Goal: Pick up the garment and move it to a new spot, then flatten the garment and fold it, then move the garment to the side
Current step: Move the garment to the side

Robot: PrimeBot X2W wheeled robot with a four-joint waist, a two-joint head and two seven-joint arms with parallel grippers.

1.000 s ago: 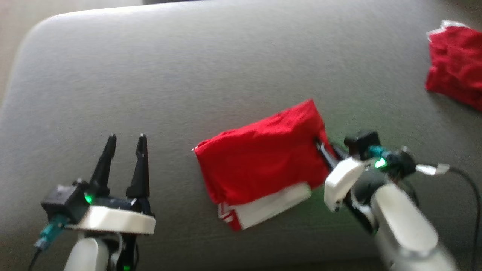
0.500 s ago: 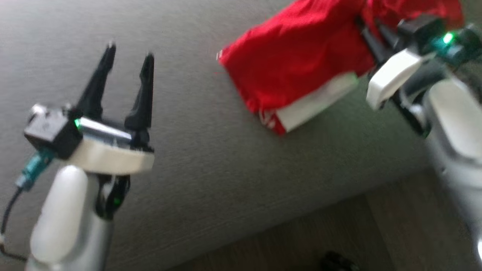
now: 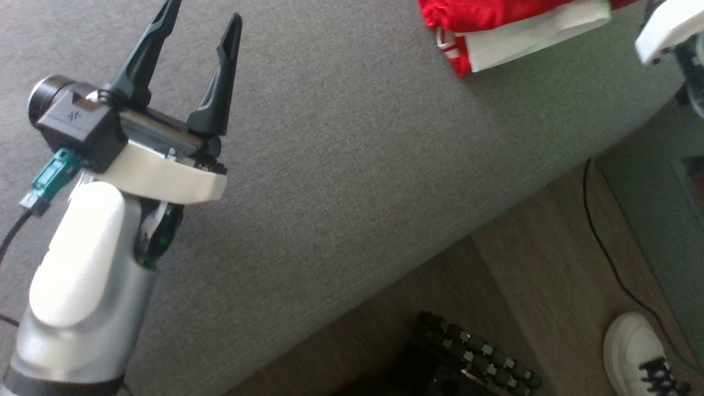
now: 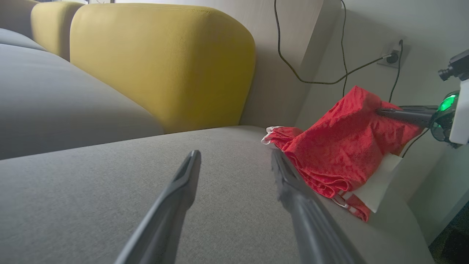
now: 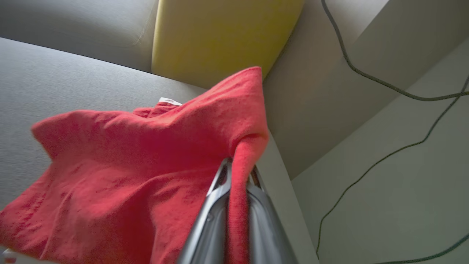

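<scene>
"Well, where's the garment [image 3: 495, 11]?"
"On the grey sofa seat [image 3: 357, 165], near its edge. One side is lifted, pinched tight in the right gripper [image 5: 238, 167]."
"And the left gripper [image 3: 204, 14]?"
"Hovering alongside, fingers spread wide, holding nothing."

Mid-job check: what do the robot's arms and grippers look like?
The left gripper has two long tapered dark fingers on a curved white mount, a black camera block with a teal plug and dark cable, and a white-and-silver forearm. The right gripper shows matching dark fingers, a white housing and a green light.
</scene>
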